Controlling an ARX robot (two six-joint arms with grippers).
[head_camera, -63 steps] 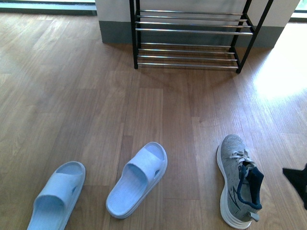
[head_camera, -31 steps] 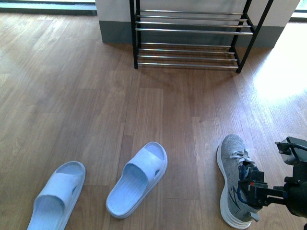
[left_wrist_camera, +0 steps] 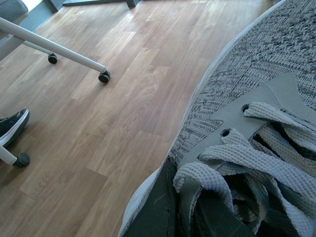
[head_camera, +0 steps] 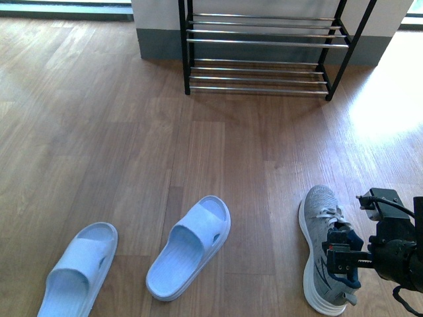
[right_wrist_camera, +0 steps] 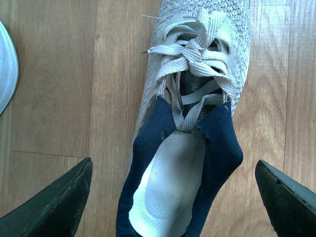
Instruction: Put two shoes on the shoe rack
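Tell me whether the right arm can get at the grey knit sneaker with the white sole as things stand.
Probably yes. The right pincer hangs open directly above the grey knit sneaker, its dark fingers flanking the navy-lined opening on either side, and nothing lies between them and the shoe.

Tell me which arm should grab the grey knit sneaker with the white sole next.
Right. Its tool hangs open over the grey knit sneaker, one finger on either side of its navy-lined opening. The front view shows only this arm, right beside that sneaker.
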